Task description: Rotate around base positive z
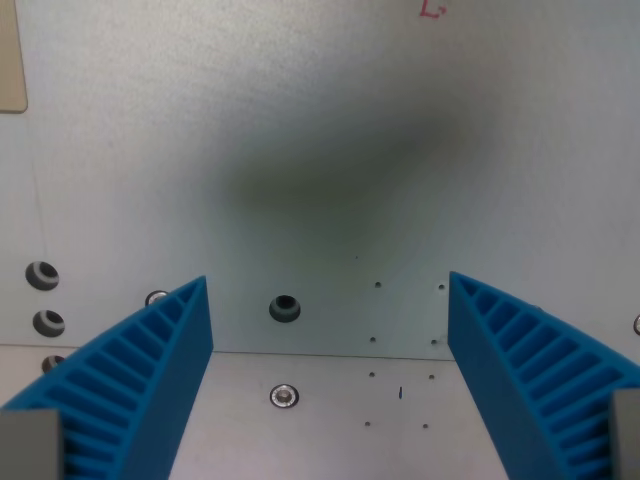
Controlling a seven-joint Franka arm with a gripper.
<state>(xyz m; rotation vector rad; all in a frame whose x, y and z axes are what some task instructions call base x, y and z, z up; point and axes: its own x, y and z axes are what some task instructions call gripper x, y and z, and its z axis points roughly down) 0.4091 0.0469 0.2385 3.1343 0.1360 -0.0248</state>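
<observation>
In the wrist view my gripper (328, 300) points down over a pale grey metal plate (330, 150). Its two blue ribbed fingers stand wide apart, the left finger (150, 370) at the wrist view's left and the right finger (530, 360) at the wrist view's right. Nothing is held between them. A dark soft shadow lies on the plate above the gap.
The plate has a dark hole (285, 308), a silver screw (285, 396) below a seam, several small holes at the right and several grommets (42, 275) at the wrist view's left. A beige panel corner (10, 60) is at top left. Red marking (432, 10) at the top.
</observation>
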